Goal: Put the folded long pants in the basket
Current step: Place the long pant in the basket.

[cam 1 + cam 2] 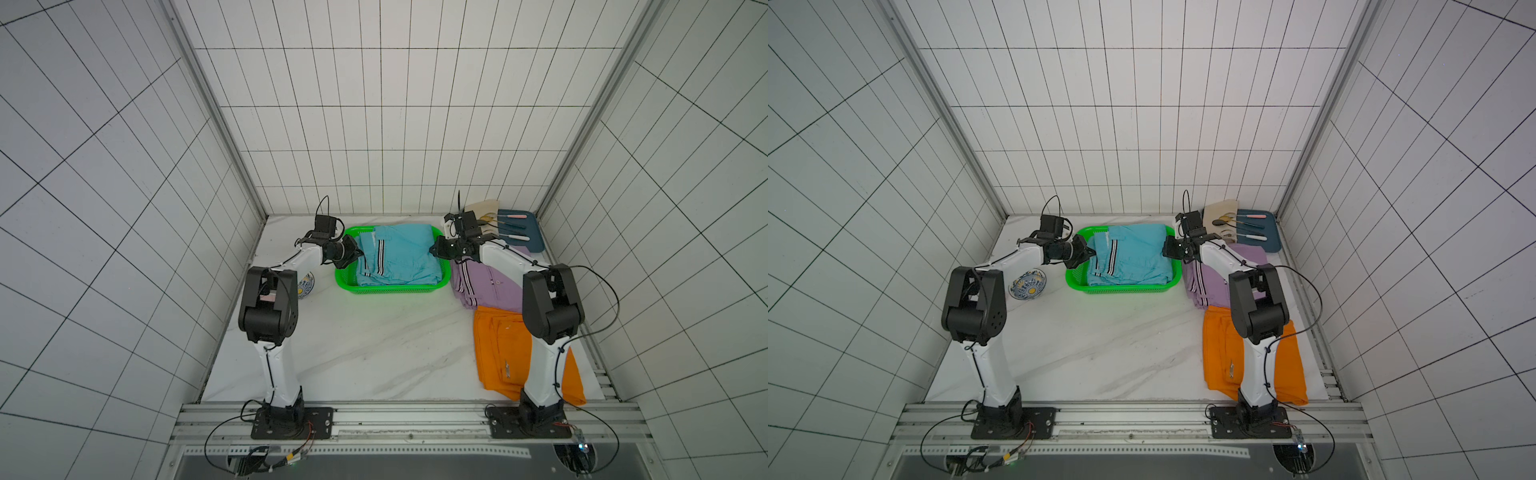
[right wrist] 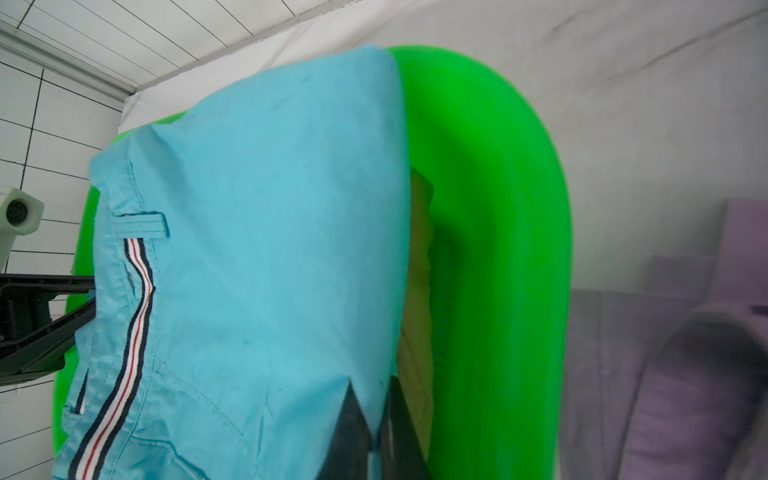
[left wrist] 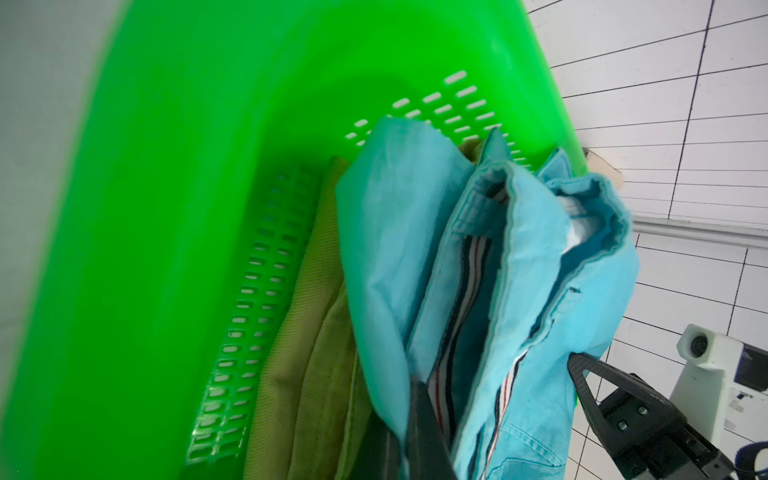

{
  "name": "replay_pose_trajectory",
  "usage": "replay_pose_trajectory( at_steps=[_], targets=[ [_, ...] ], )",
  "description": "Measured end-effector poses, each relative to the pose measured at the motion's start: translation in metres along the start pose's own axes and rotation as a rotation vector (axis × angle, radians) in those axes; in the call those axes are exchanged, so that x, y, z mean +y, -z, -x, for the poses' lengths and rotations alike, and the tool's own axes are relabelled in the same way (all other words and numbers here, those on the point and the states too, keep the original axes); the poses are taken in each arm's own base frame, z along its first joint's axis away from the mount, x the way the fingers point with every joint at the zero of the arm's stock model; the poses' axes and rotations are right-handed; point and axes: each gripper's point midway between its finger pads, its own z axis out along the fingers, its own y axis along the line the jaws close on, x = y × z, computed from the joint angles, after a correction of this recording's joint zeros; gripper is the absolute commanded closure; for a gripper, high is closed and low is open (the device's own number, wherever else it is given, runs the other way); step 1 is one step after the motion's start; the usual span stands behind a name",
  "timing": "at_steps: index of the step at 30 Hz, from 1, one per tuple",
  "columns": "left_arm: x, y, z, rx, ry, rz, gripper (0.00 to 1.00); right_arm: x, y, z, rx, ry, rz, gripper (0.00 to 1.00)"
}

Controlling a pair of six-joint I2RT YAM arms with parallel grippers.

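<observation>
The teal pants (image 1: 395, 257) (image 1: 1129, 257) with a black-white stripe span the green basket (image 1: 392, 289) (image 1: 1121, 289) in both top views. My left gripper (image 1: 358, 254) (image 1: 1090, 251) is shut on their left edge (image 3: 540, 270); one dark finger (image 3: 420, 395) shows against the cloth. On their right edge (image 2: 270, 228) my right gripper (image 2: 372, 382) (image 1: 434, 249) is shut. Khaki pants (image 3: 303, 353) (image 2: 417, 257) lie beneath them against the basket wall (image 3: 166, 208). Lilac pants (image 1: 490, 282) and orange pants (image 1: 498, 349) lie on the table at the right, partly hidden by my right arm.
A dark blue tray (image 1: 521, 232) with utensils and a cream cloth (image 1: 482, 208) sit at the back right. A patterned bowl (image 1: 1028, 284) stands left of the basket, close to my left arm. White marble table (image 1: 365, 345) stretches in front of the basket.
</observation>
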Motion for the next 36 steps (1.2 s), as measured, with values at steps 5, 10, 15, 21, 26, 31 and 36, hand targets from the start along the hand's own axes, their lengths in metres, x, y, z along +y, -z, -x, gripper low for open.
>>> replay_pose_trajectory(
  at_steps=[5, 10, 15, 21, 26, 31, 36],
  targets=[
    [-0.01, 0.017, -0.009, -0.019, -0.011, 0.043, 1.0, 0.006, 0.014, -0.007, 0.034, 0.01, -0.081, 1.0],
    [-0.004, 0.011, -0.01, 0.0, -0.003, 0.092, 1.0, 0.0, 0.01, -0.019, 0.068, 0.009, -0.14, 1.0],
    [0.022, -0.019, -0.008, 0.066, 0.036, 0.164, 0.99, -0.016, -0.01, -0.034, 0.111, -0.007, -0.19, 0.84],
    [0.004, -0.015, -0.004, 0.049, -0.025, 0.137, 0.35, -0.003, -0.011, -0.029, 0.081, 0.023, -0.204, 0.46],
    [0.005, 0.007, -0.01, 0.011, -0.035, 0.192, 0.35, 0.006, 0.025, -0.006, -0.015, 0.068, -0.254, 0.37],
    [-0.033, 0.048, -0.016, -0.092, -0.116, 0.181, 0.41, 0.035, 0.079, 0.03, -0.18, 0.126, -0.247, 0.41],
    [-0.095, 0.062, -0.034, -0.136, -0.243, 0.065, 0.77, 0.05, 0.074, 0.047, -0.232, 0.163, -0.218, 0.46]
  ],
)
